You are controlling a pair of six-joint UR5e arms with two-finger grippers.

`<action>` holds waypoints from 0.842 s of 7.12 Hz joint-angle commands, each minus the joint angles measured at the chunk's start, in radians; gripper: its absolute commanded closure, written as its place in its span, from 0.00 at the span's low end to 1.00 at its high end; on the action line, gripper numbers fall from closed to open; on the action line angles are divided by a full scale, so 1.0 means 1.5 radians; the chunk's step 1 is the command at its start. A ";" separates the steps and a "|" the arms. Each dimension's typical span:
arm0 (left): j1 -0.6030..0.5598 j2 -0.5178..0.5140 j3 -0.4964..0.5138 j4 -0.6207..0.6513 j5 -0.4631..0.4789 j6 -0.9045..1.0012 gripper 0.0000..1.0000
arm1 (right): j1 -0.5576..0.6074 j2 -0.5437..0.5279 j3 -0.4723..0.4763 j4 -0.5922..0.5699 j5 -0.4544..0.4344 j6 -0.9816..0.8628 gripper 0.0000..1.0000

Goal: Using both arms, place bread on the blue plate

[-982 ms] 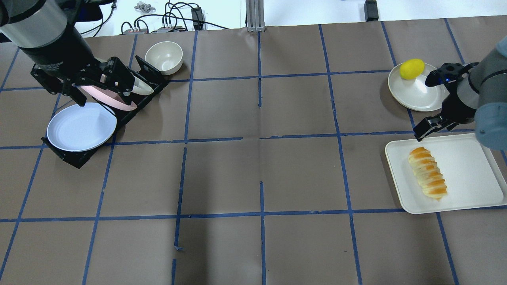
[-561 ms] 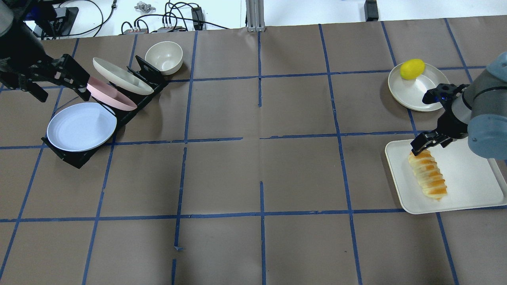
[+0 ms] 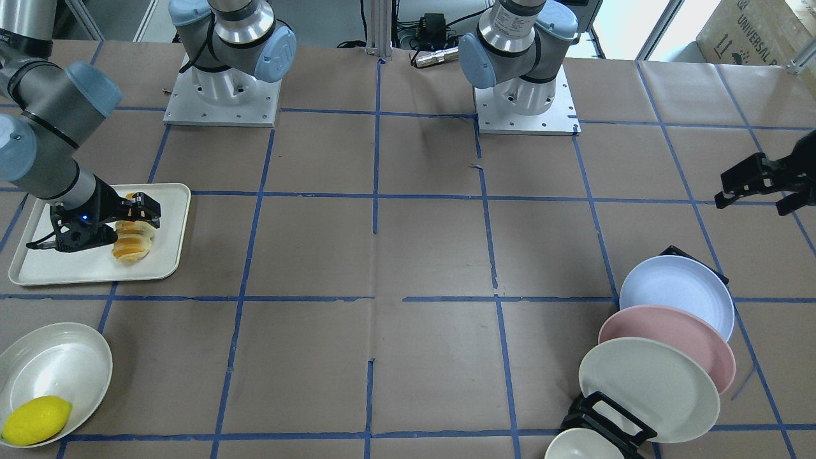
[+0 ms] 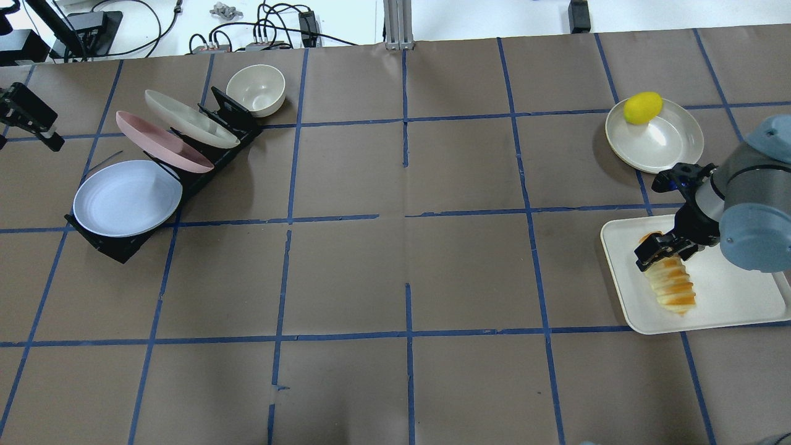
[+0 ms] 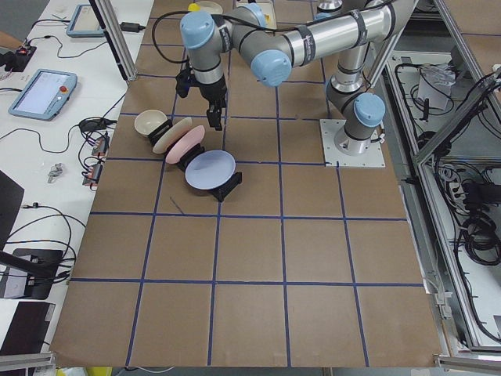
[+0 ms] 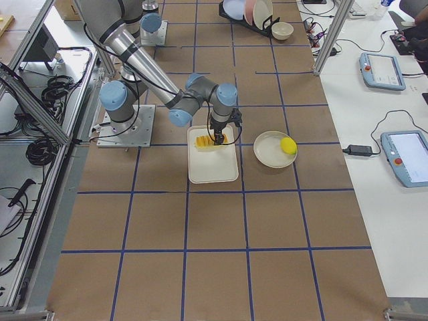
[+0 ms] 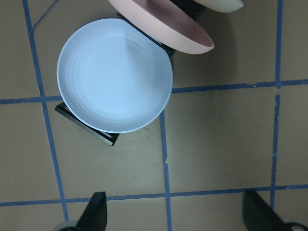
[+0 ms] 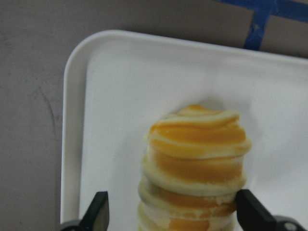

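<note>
We see the bread (image 4: 669,284) lying flat on the left part of a cream-white rectangular tray (image 4: 741,296) with rounded corners, at the right side of the table as seen from over the robot's shoulders. Its long axis runs near to far, with the far end leaning a little leftward. The loaf is ridged crosswise, its golden-orange bands glossy on top and pale cream in the grooves. The right gripper (image 8: 173,214) straddles the loaf's far end with its black fingers (image 8: 98,214) spread wide, one on each side; we see a clear gap at one finger, and we cannot tell whether the other touches. The blue plate (image 4: 126,198), round, shallow and matte, leans in the near slot of a black rack (image 4: 117,247) at the far left. Behind it a pink plate (image 4: 164,142) and a cream plate (image 4: 188,118) stand tilted the same way. The left gripper (image 7: 175,216) hangs above the table just left of the rack, its fingers far apart and empty. Beyond the tray, a smooth yellow lemon (image 4: 642,107) rests on the rim of a cream dish (image 4: 664,139).
</note>
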 commanded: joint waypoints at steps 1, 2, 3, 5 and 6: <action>0.070 -0.104 0.058 0.002 -0.033 0.106 0.00 | 0.000 0.002 0.007 -0.003 -0.003 -0.001 0.11; 0.090 -0.156 0.082 0.012 -0.044 0.144 0.00 | 0.000 0.002 0.006 -0.006 -0.015 -0.001 0.11; 0.105 -0.211 0.109 0.035 -0.066 0.179 0.00 | -0.001 0.002 0.006 -0.006 -0.016 -0.001 0.11; 0.111 -0.282 0.129 0.047 -0.096 0.187 0.00 | -0.001 0.002 0.007 -0.015 -0.017 0.001 0.43; 0.109 -0.298 0.127 0.060 -0.112 0.187 0.00 | -0.001 0.003 0.007 -0.015 -0.024 0.004 0.80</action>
